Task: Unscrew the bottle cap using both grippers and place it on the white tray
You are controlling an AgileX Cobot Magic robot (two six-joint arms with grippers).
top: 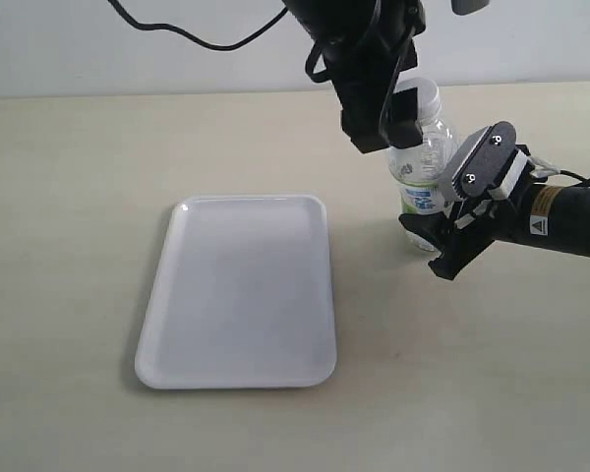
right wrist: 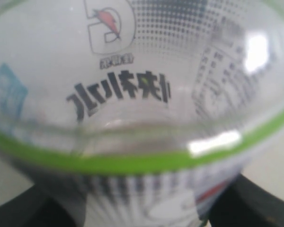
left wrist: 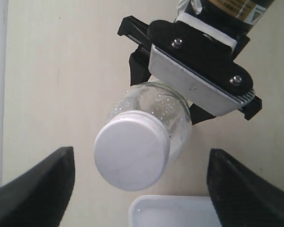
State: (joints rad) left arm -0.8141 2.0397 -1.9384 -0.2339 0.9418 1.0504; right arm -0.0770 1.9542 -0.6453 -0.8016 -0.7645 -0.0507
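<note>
The bottle (top: 428, 147) stands upright on the table, just right of the white tray (top: 238, 295). Its white bottle cap (left wrist: 130, 152) sits on the neck. My left gripper (left wrist: 141, 155) hangs above it, open. Its black fingers (left wrist: 35, 189) stand wide on either side of the cap without touching it. In the exterior view this left gripper (top: 382, 123) partly hides the bottle's top. My right gripper (top: 442, 214), the one with the grey-white block (left wrist: 199, 78), is shut on the bottle's lower body. The label (right wrist: 132, 90) fills the right wrist view, where the right gripper (right wrist: 146, 208) is shut round it.
The beige table (top: 69, 246) stretches left of the tray and in front of it. A pale wall (top: 128, 49) runs behind the table. A black cable (top: 197, 34) hangs from the left arm at the back. The tray's corner (left wrist: 175, 210) lies just below the cap in the left wrist view.
</note>
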